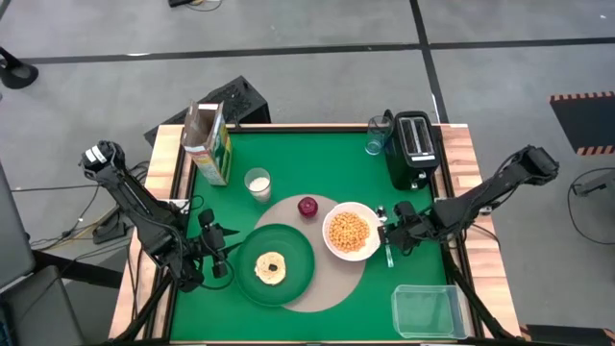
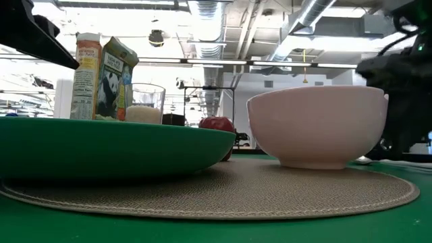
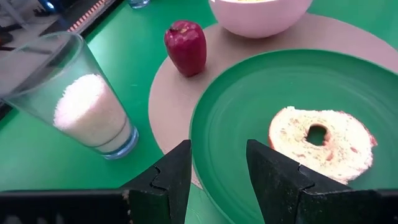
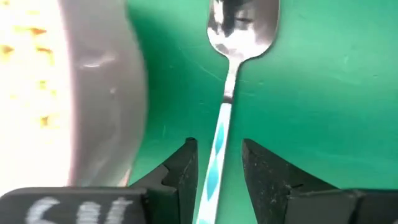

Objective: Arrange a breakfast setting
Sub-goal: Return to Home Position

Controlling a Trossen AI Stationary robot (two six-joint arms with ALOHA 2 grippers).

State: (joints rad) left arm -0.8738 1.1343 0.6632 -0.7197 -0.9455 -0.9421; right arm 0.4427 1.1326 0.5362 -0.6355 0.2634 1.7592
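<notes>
**Breakfast setting on green worktop (image 1: 327, 159), listed from the near edge back.**

1. Clear plastic tub (image 1: 426, 309): near right corner, off the mat.
2. Round beige placemat (image 1: 338, 286): woven, lying flat at near centre.
3. Dark green plate (image 1: 300, 258): on the mat's left half, carrying the small pale bagel (image 1: 271, 267). The bagel is probably light and slightly springy, best taken across its ring.
4. Left claw (image 1: 219, 255): low at the plate's left rim, fingers parted with nothing between them. Its arm comes in from the left side, elbow folded out past the worktop's edge.
5. White bowl (image 1: 326, 235): on the mat's right half, filled with cereal. It looks rigid and breakable. Take it at the rim and keep it level.
6. Metal spoon (image 4: 241, 28): flat on the bare worktop just right of the bowl, handle white with blue-green marks. I judge it thin, stiff, light and slippery, and it sits flush, so pinch across mid-handle.
7. Right claw (image 4: 219, 168): over that handle, a finger on either side but not closed on it — released. Its arm stretches in low from the right edge, wrist pitched downward.
8. Red apple (image 1: 307, 206): upright at the mat's far edge. It looks firm and smooth and may roll.
9. Milk glass (image 1: 258, 184): just beyond the mat. It is fragile and tall, so hold it low around the wall.
10. Green-yellow cereal box (image 1: 207, 142): far left, upright, flaps open. It is light card and dents easily.
11. Black toaster (image 1: 413, 149) and blue tumbler (image 1: 377, 136): far right, side by side.
</notes>
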